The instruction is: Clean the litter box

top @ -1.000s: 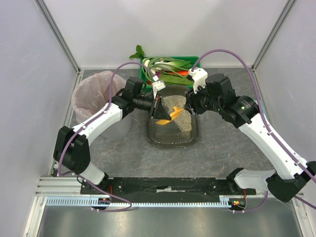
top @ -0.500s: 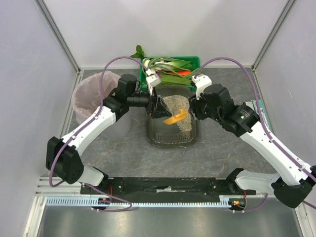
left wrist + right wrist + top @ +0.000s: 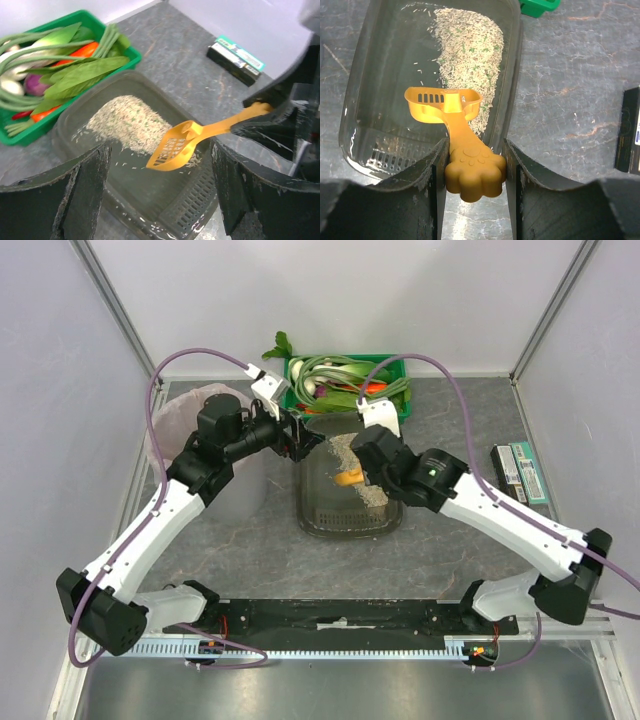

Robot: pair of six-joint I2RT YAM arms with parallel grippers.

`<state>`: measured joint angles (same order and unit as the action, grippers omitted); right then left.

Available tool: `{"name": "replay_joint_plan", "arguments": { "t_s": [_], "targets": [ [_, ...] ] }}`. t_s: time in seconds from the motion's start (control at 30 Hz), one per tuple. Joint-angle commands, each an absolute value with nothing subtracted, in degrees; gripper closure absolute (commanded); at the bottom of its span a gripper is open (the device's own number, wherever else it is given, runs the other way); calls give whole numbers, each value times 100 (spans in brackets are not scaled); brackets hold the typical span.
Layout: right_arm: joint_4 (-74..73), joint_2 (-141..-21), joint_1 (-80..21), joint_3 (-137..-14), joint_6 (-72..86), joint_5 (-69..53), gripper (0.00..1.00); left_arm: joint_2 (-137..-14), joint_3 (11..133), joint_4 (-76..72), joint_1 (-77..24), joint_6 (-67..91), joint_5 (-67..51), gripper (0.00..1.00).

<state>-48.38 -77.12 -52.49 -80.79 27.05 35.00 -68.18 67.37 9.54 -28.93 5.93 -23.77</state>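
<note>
Top cam: high behind arms, looking down on tabletop [image 3: 450, 540]. Wrist cams: close, angled down, both share litter box [image 3: 385, 100], scoop [image 3: 457, 135].

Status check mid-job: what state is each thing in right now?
Litter box: litter heaped along one side, rest nearly bare.
Scoop: gripped by its handle, head over the box, looks empty.
Right gripper: shut on scoop.
Left gripper: open, empty.
Bin: lined, uncovered.
Crate: full of vegetables.
</note>
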Motion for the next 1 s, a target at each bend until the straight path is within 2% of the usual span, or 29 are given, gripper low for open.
{"name": "replay_joint_plan", "arguments": {
  "t_s": [0.0, 0.27, 0.57, 0.73, 0.97],
  "targets": [
    [-5325, -8145, -5537, -8727, 3664, 4666, 100, -6750, 6794, 1125, -2865, 624, -1390, 14],
    [-5651, -8797, -5607, -9263, 4113, 4570, 100, -6732, 6803, 1169, -2865, 597, -1301, 14],
    [-6284, -9193, -5616, -9422, 4324, 4482, 100, -6741, 6803, 1160, -2856, 659, -1415, 14],
    [-6293, -9114, -5599, -9203, 4421, 4535, 100, -6715, 6803, 1169, -2865, 642, -1406, 14],
    [-6267, -9676, -5599, -9334, 4368, 4596, 100, -6732, 6812, 1195, -2865, 607, -1389, 14]
  ]
}}
